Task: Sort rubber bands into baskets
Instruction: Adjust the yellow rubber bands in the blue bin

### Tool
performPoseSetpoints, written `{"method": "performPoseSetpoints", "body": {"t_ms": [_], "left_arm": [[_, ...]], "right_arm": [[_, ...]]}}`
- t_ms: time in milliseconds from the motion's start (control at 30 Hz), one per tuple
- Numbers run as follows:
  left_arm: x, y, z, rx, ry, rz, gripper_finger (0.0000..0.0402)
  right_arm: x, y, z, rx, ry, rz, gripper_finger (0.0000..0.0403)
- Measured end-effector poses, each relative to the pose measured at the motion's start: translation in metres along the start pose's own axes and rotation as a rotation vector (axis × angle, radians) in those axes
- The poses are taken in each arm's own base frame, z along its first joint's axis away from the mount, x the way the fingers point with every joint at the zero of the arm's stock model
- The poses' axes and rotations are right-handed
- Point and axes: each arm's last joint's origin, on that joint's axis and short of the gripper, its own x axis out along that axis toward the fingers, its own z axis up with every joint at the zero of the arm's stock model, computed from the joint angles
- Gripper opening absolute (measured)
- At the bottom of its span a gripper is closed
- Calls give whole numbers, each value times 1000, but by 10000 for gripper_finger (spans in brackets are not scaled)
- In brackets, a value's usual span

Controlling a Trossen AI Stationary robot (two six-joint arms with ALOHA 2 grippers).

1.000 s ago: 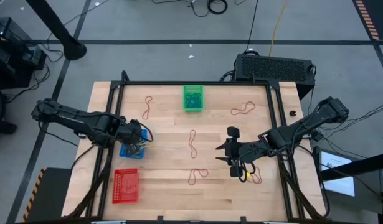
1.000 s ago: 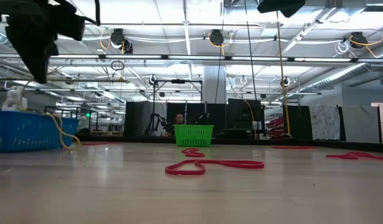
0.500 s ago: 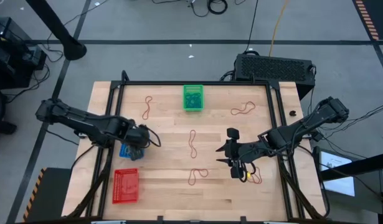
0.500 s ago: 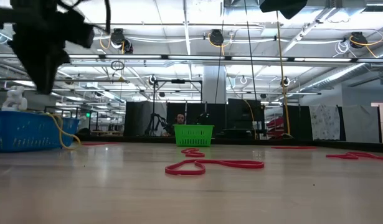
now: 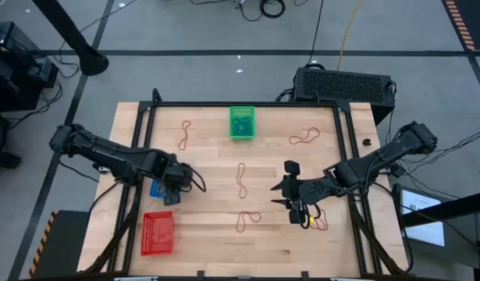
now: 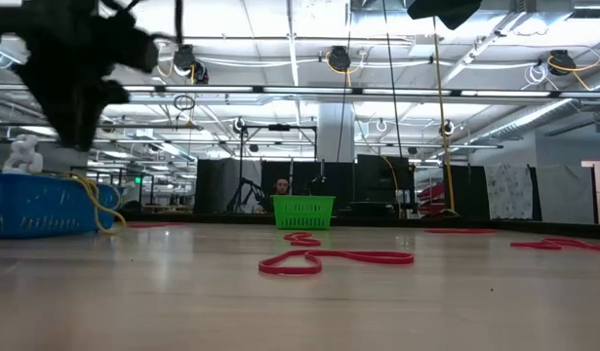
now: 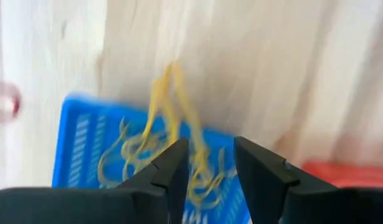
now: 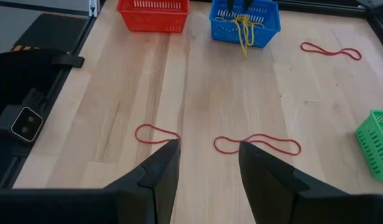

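The blue basket [image 5: 158, 188] holds several yellow-tan rubber bands [image 7: 147, 152]; one band [image 8: 244, 34] drapes over its rim onto the table. My left gripper [image 5: 179, 178] hovers open and empty over this basket's right part, with the bands showing between its fingers in the left wrist view [image 7: 210, 158]. The red basket [image 5: 158, 232] sits near the front left and the green basket [image 5: 241, 122] at the far middle. Red rubber bands [image 5: 241, 179] lie loose on the table. My right gripper [image 5: 280, 193] is open and empty above the table's right half, to the right of two red bands [image 8: 256, 143].
More red bands lie at the far left [image 5: 185, 134], far right [image 5: 305, 137], near middle [image 5: 247, 221] and near right [image 5: 321, 222]. A black box [image 5: 345, 84] stands beyond the table's far right corner. A black frame [image 5: 146, 156] runs around the tabletop.
My left gripper has moved above the blue basket a short way toward the table's right and near edges. The yellow band stays draped over the basket's rim. My right arm has kept still.
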Motion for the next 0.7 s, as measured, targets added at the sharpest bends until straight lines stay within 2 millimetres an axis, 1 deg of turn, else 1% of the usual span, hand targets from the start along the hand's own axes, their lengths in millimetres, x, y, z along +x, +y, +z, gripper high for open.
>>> {"method": "performPoseSetpoints", "body": {"t_ms": [100, 200, 300, 367, 467, 533, 700], "left_arm": [[-8, -4, 10, 57, -91, -27, 135], [-5, -6, 18, 105, -155, 25, 135], [15, -6, 28, 157, -94, 103, 135], [30, -7, 34, 182, -46, 123, 135], [47, -9, 40, 215, 12, 161, 135], [54, -9, 42, 224, 40, 187, 135], [61, -5, 46, 215, 68, 189, 135]], "right_arm": [[0, 0, 0, -1, 1, -1, 157], [0, 0, 0, -5, 3, -1, 157], [0, 0, 0, -5, 3, -1, 157], [0, 0, 0, -5, 3, -1, 157], [0, 0, 0, 3, 4, -1, 157], [0, 0, -1, 6, 7, -2, 157], [0, 0, -2, -5, 17, -5, 157]]}}
